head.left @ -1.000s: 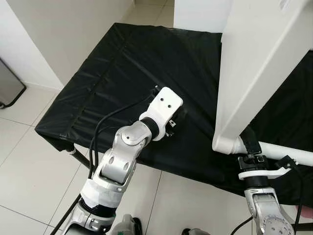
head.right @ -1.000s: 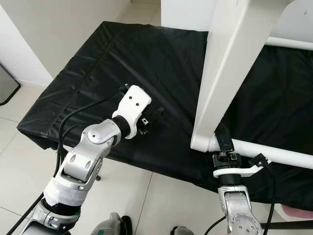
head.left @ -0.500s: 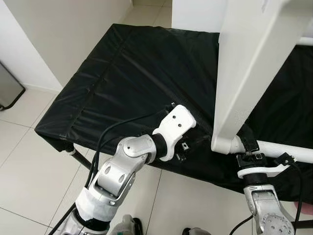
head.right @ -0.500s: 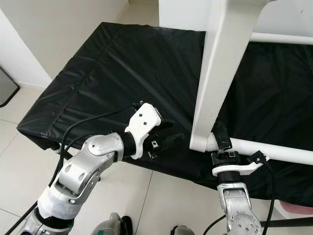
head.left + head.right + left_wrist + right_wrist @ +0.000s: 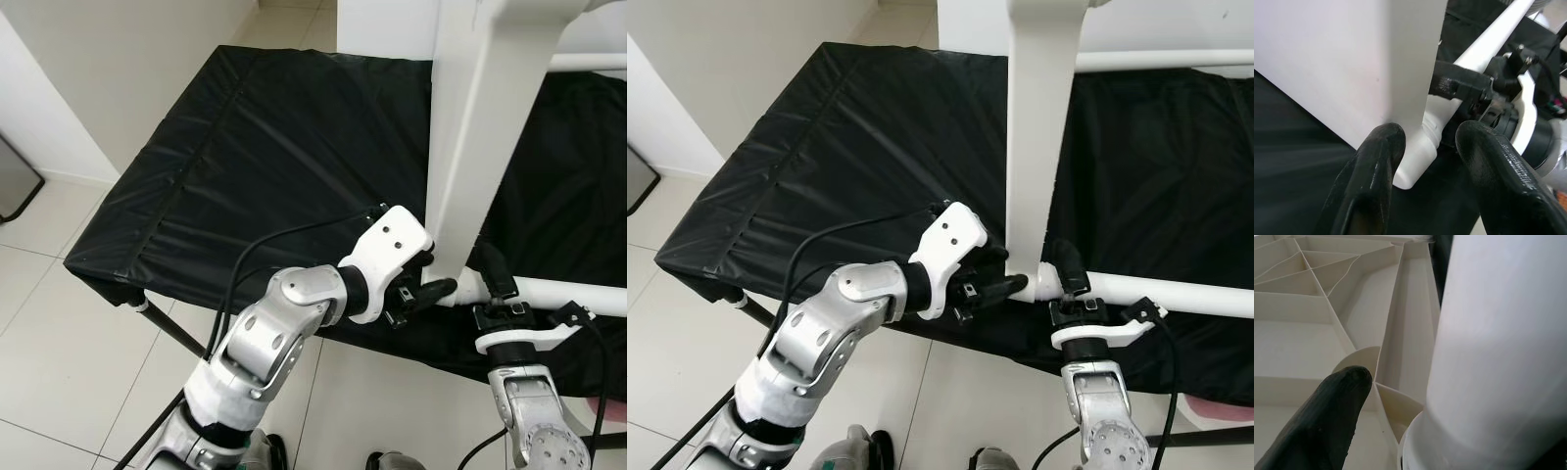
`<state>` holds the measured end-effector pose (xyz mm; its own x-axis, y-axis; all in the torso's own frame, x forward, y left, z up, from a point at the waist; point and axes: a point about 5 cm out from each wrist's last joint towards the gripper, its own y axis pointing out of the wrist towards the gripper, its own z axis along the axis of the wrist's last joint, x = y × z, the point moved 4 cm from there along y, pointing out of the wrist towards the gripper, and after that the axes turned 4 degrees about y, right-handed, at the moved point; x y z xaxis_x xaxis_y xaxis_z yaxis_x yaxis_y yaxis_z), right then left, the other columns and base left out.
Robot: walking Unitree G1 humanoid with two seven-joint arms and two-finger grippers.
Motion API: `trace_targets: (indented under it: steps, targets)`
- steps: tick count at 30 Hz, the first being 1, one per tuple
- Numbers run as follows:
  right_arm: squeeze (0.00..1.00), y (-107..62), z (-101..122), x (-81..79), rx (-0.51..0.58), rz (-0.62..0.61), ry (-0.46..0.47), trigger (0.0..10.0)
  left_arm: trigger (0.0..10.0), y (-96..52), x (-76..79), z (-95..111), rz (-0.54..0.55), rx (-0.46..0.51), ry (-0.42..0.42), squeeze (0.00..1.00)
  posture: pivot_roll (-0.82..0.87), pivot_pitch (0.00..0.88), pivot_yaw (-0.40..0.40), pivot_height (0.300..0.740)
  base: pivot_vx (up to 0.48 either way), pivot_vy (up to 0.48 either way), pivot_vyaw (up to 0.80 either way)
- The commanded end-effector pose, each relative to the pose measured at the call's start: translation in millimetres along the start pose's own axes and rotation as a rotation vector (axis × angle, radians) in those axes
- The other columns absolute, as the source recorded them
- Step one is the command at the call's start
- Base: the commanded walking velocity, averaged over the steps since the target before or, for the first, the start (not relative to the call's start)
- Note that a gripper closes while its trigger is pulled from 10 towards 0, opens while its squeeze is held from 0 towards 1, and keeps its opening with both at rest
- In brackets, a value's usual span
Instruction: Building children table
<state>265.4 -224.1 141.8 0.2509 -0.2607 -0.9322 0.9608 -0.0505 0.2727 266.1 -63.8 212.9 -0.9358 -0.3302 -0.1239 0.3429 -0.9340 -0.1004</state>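
The white leg [image 5: 1176, 291] is gripped by the right tool [image 5: 1065, 266] at the panel [image 5: 1038, 127] corner. The left tool [image 5: 1004, 284] is held parted wide beside that corner, above the black tabletop [image 5: 843, 157].

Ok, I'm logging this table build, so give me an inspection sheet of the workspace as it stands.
Surface: black cloth-covered platform, wrinkled.
Job's things: white tabletop panel standing on edge; white round leg joins its lower corner, lying sideways.
Clutter: nothing seen.
Grippers: left claw, fingers open, reaches to the panel's lower corner beside the leg joint; right claw grips the leg near that joint.
Cables: black cables loop along the left arm; another runs by the right wrist.
Surroundings: pale tiled floor, white wall, dark grey object at the left edge.
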Motion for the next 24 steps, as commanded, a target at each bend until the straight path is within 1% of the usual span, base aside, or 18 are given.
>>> trace_targets:
  steps: [1, 2, 4, 5, 6, 12, 15, 17, 19, 22, 24]
  targets:
    - [0.65, -8.6, -8, 4.5, 0.022, -0.026, 0.062, 10.0, 10.0, 2.1, -15.4, -7, 0.137, -0.057, -0.025, 0.00, -0.09, 0.172, 0.100, 0.740, 0.000, 0.000, 0.00]
    - [0.53, -9.2, -7, 5.1, 0.026, -0.030, 0.065, 10.0, 10.0, 2.9, -18.6, -7, 0.155, -0.067, -0.034, 0.00, -0.09, 0.172, 0.100, 0.740, 0.000, 0.000, 0.00]
    - [0.53, -9.6, -7, 5.5, 0.028, -0.031, 0.068, 10.0, 10.0, 3.3, -20.5, -7, 0.165, -0.073, -0.039, 0.00, -0.09, 0.172, 0.100, 0.740, 0.000, 0.000, 0.00]
    - [0.11, -10.0, -6, 6.3, 0.033, -0.034, 0.072, 10.0, 10.0, 3.8, -22.6, -6, 0.175, -0.076, -0.036, 0.00, -0.09, 0.174, 0.103, 0.740, 0.000, 0.000, 0.00]
    - [0.00, -10.2, -6, 6.9, 0.037, -0.037, 0.074, 10.0, 10.0, 4.2, -25.4, -4, 0.187, -0.077, -0.032, 0.00, -0.09, 0.174, 0.103, 0.740, 0.000, 0.000, 0.00]
    - [0.00, -10.6, -6, 7.1, 0.037, -0.037, 0.075, 10.0, 10.0, 5.2, -28.4, -1, 0.200, -0.076, -0.031, 0.00, -0.09, 0.173, 0.105, 0.740, 0.000, 0.000, 0.00]
    - [0.00, -10.9, -9, 7.4, 0.024, -0.034, 0.080, 10.0, 10.0, 7.4, -40.8, 2, 0.270, -0.091, -0.018, 0.00, -0.09, 0.173, 0.105, 0.740, 0.000, 0.000, 0.00]
    - [0.00, -10.9, -9, 7.4, 0.024, -0.034, 0.080, 10.0, 10.0, 7.4, -40.8, 2, 0.270, -0.091, -0.018, 0.00, -0.09, 0.173, 0.105, 0.740, 0.000, 0.000, 0.00]
    - [0.00, -11.8, -9, 8.3, 0.025, -0.036, 0.082, 10.0, 10.0, 9.2, -48.8, 4, 0.321, -0.105, -0.020, 0.00, -0.09, 0.181, 0.105, 0.740, 0.000, 0.000, 0.00]
    - [0.00, -12.3, -9, 8.3, 0.025, -0.035, 0.085, 10.0, 10.0, 10.0, -50.9, 6, 0.334, -0.104, -0.020, 0.00, -0.09, 0.181, 0.105, 0.740, 0.000, 0.000, 0.00]
    - [0.00, -13.0, -8, 8.6, 0.028, -0.035, 0.083, 10.0, 10.0, 11.5, -52.7, 10, 0.343, -0.087, -0.035, 0.00, -0.09, 0.181, 0.105, 0.740, 0.000, 0.000, 0.00]
